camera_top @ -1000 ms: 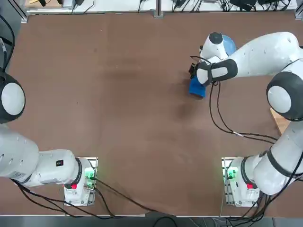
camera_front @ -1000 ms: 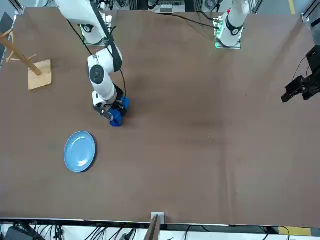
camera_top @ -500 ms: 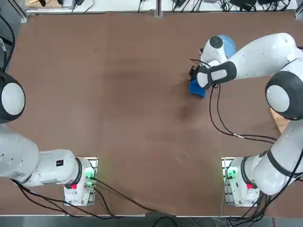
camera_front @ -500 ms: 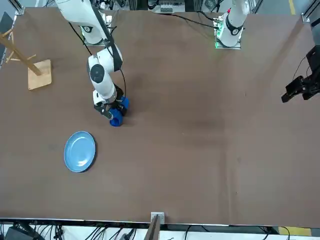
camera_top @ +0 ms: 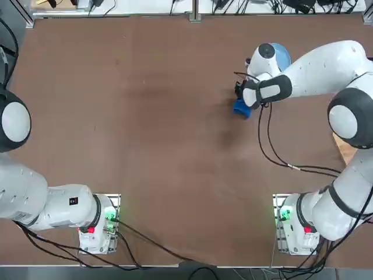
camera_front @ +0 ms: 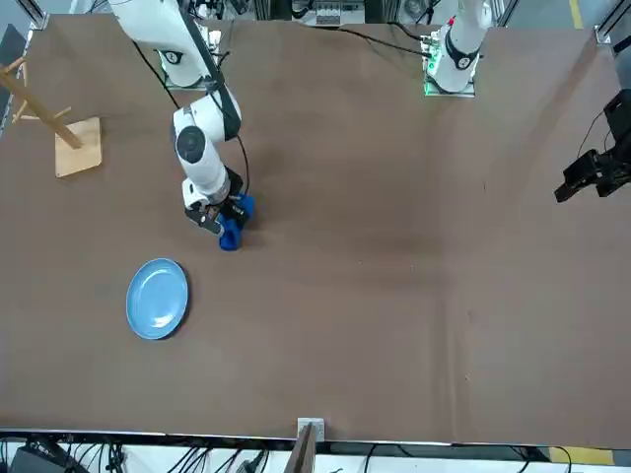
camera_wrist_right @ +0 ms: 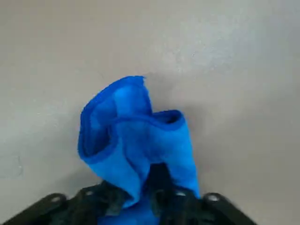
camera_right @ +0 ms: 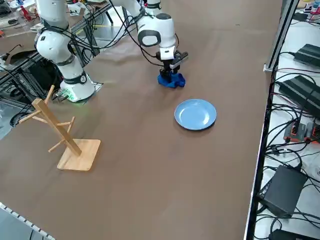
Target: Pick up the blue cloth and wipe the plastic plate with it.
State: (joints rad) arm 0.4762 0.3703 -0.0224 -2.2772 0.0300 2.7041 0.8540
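The blue cloth [camera_wrist_right: 133, 136] is bunched into an upright fold on the brown table, also seen in the top view [camera_top: 241, 109], the front view [camera_front: 232, 233] and the right side view [camera_right: 171, 80]. My right gripper [camera_right: 172, 73] stands straight down over it, shut on the blue cloth, whose lower folds are pinched between the dark fingers [camera_wrist_right: 96, 197]. The plastic plate [camera_front: 158, 299] lies flat on the table a short way from the cloth, pale blue with a raised rim [camera_right: 195, 114]. In the top view my arm hides most of the plate [camera_top: 282, 56].
A wooden rack on a square base [camera_right: 76, 153] stands towards the table's right edge [camera_front: 77, 146]. The arm's black cable [camera_top: 271, 153] trails over the table behind the gripper. A black device [camera_front: 595, 169] sits at the table's left edge.
The right gripper's fingers have come together on the blue cloth. The cloth has drawn in from a flatter patch to a tighter, smaller bunch. The plate has not moved.
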